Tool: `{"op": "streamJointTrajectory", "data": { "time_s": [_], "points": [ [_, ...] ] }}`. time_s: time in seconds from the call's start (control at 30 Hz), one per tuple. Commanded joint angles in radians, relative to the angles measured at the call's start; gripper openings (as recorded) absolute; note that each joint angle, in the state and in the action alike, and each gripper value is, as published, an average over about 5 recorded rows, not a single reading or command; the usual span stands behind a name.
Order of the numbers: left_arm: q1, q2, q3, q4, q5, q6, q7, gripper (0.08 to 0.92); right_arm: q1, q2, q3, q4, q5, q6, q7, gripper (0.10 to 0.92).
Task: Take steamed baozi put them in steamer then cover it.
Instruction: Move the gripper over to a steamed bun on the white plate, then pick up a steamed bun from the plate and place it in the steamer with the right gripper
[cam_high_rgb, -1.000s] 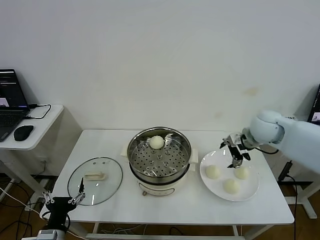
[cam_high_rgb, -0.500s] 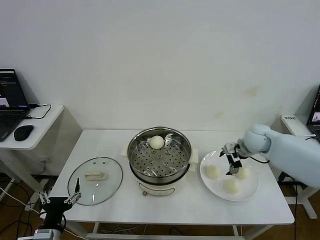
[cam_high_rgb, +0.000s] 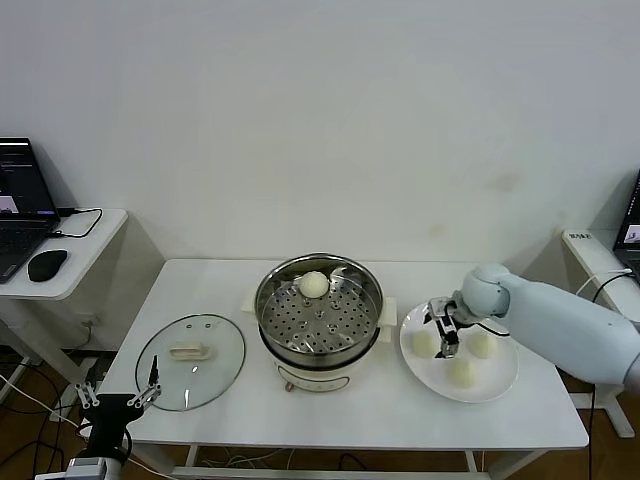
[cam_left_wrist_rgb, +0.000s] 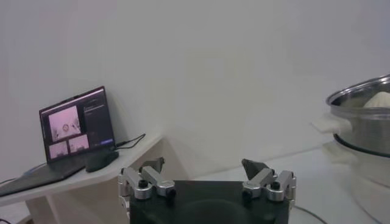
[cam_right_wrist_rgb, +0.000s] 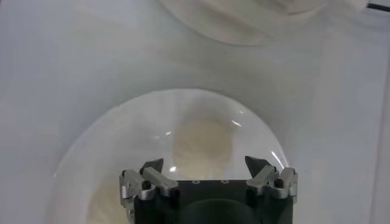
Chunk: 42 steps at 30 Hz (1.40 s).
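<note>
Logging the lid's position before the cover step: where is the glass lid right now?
In the head view the lid lies flat on the table's left part, beside the steamer, with the left end effector hanging just off the table's front-left corner.

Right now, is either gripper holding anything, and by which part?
Nothing is held. The right gripper hangs open above a round off-white bun on the flat white plate. The left gripper is open, parked low beside the table.

I saw one pale baozi (cam_high_rgb: 314, 284) at the open steamer's (cam_high_rgb: 318, 318) far side, three more baozi (cam_high_rgb: 459, 371) grouped to its right, and the glass cover (cam_high_rgb: 190, 361) flat at left.
</note>
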<state>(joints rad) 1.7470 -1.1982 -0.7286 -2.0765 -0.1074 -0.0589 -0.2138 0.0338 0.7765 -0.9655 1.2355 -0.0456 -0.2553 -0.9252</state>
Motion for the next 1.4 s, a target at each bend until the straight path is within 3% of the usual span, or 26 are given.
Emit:
{"op": "streamJointTrajectory", "data": {
  "time_s": [0.03,0.63,0.87,1.1,1.4],
  "points": [
    [0.000,-0.001,0.001,0.003,0.000,-0.001,0.000,0.823,-0.042,0.035,0.031,-0.041,-0.022,-0.002,0.005,0.779],
    [0.003,-0.004,0.000,-0.005,0.001,-0.002,-0.001,0.823,-0.013,0.009,0.046,-0.008,-0.012,-0.011,-0.005,0.507],
    [-0.003,0.003,0.005,-0.011,0.001,0.001,0.000,0.823,0.134,-0.089,-0.003,0.092,0.060,-0.026,-0.023,0.495],
    [-0.014,0.014,0.021,-0.011,0.001,0.003,0.000,0.823,0.419,-0.179,-0.165,0.249,0.229,-0.081,-0.030,0.501],
    [-0.027,0.027,0.037,-0.012,-0.006,0.006,0.000,0.823,0.786,-0.036,-0.384,0.326,0.455,-0.180,0.003,0.509]
  ]
}}
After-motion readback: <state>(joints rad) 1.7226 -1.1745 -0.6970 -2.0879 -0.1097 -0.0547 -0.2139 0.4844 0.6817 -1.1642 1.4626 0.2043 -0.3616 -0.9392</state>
